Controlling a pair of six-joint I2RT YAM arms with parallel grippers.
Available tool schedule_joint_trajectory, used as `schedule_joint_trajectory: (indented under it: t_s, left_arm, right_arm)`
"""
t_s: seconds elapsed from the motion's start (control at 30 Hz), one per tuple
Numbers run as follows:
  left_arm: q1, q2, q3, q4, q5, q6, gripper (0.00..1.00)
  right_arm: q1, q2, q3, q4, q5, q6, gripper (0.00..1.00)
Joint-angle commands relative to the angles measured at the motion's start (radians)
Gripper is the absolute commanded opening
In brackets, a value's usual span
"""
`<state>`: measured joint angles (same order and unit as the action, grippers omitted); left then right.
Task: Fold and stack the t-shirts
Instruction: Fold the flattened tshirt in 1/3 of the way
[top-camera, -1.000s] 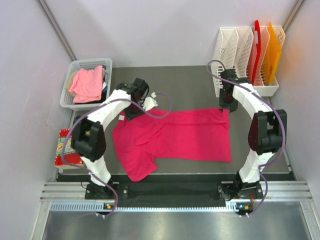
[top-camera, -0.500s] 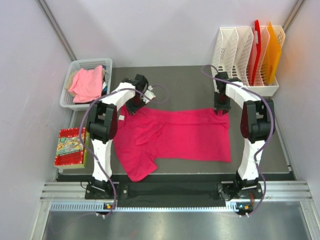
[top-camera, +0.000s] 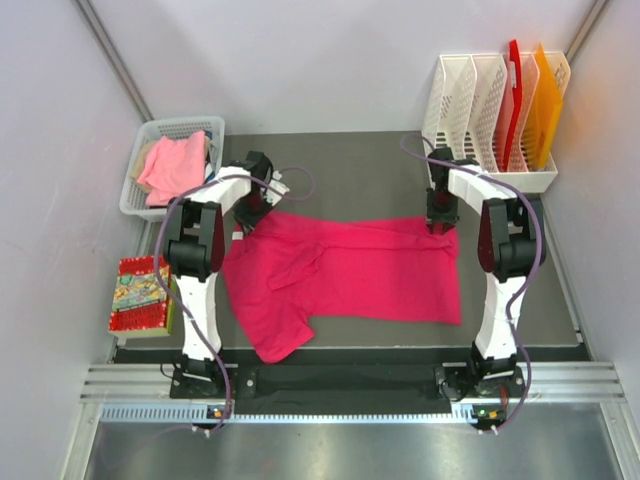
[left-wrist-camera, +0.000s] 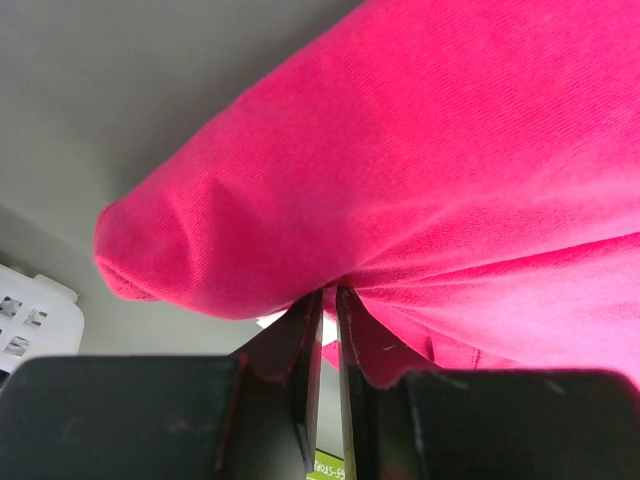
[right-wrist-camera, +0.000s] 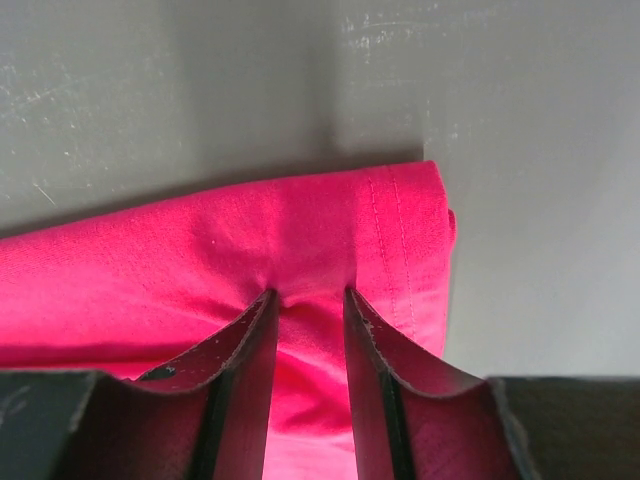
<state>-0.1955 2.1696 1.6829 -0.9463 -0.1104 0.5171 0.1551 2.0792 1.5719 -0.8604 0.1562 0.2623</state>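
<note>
A pale pink shirt (top-camera: 172, 168) lies in the basket (top-camera: 133, 192) at the far left. The left gripper (left-wrist-camera: 322, 295) pinches the far left edge of the bright pink shirt (top-camera: 360, 275), which lies spread on the table (top-camera: 360, 165). The right gripper (right-wrist-camera: 308, 297) is part open on the shirt's far right corner, with cloth puckered between the fingers.

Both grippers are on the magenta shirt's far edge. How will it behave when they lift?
Likely floppy: the shirt puckers between the right gripper's fingers, so it should hang and sag in the middle. Probably light for its size: the left gripper pinches only a thin fold. The near sleeve sticks out, so it may drag across the table or swing unevenly.
</note>
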Motion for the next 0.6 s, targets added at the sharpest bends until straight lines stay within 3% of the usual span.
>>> schedule_joint_trajectory:
  t_s: [0.0,0.33,0.57]
  left_arm:
    - [0.047,-0.002,-0.031,0.078,-0.031,0.008,0.15]
    - [0.062,-0.116,-0.005,0.029,-0.038,0.032,0.16]
    - [0.057,-0.280,0.095,-0.109,0.044,0.046,0.23]
  right_arm:
    - [0.008,0.035,0.023,0.015,0.019,-0.008,0.32]
    - [0.000,0.186,0.221,-0.015,-0.007,-0.017,0.30]
    - [0.006,0.018,0.246,-0.031,0.003,-0.009,0.35]
